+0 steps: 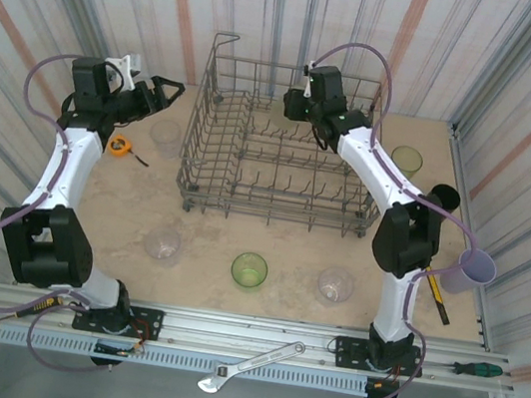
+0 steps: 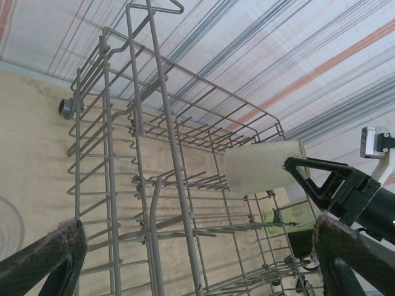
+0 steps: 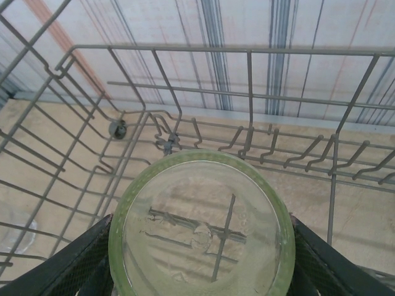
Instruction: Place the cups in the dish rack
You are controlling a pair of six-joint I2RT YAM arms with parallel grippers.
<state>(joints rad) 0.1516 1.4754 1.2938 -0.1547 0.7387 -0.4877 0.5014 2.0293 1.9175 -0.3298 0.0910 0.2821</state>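
- Grips a yellow-green cup (image 3: 200, 225) in the right claw (image 1: 296, 103), upper middle of the top view, over the far half of the dish rack (image 1: 194, 142).
- Holds the left claw (image 1: 164, 94) spread wide and empty, upper left, near the rack's left wall.
- On the tabletop (image 1: 288, 248), along the lower middle, left to right: a clear cup (image 1: 163, 242), a green cup (image 1: 248, 269), a second clear cup (image 1: 336, 285).

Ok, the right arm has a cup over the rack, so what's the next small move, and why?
Probably lower the right gripper a little before opening. It is shut on the yellow-green cup, which hangs above the dish rack's tines, apparently not resting on them.
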